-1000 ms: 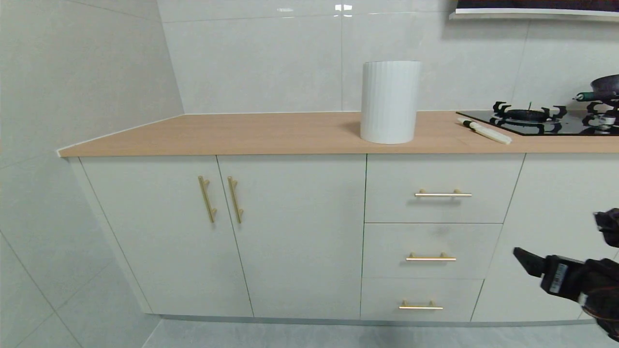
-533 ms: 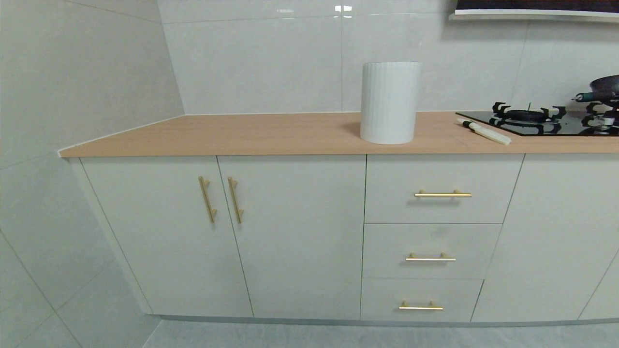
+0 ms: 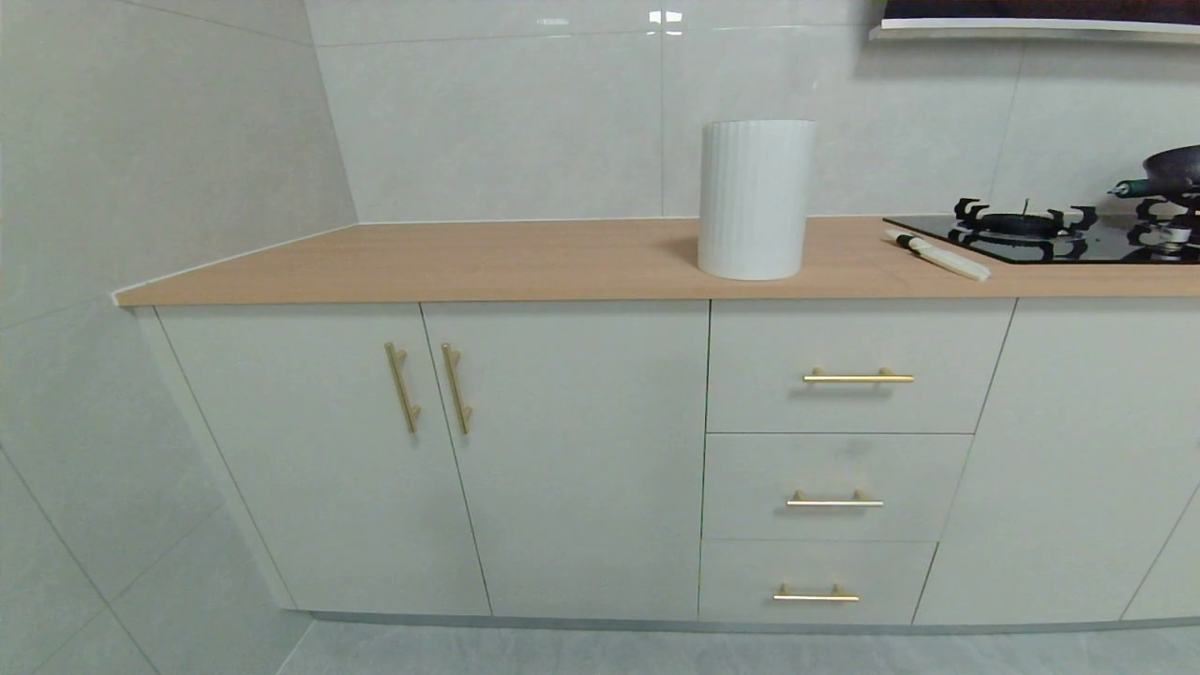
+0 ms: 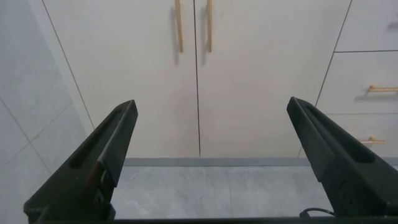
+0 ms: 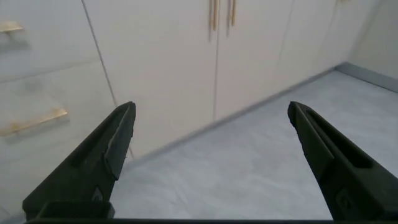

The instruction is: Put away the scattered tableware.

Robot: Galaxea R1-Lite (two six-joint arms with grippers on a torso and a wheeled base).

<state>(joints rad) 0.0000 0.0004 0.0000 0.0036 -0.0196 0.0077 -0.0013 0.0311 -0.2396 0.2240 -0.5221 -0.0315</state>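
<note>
Perhaps a knife (image 3: 938, 255) beside hob (image 3: 1106, 247).

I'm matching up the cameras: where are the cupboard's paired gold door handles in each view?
Head view: door handles on the double doors under the counter.
Left wrist view: door handles straight ahead.
Right wrist view: door handles ahead, beyond the floor.
Shared landmark: drawer handles beside those doors.

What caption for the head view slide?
White ribbed canister upright on the wooden countertop, white utensil lying beside the gas hob, cabinet doors and drawers shut below.
</note>
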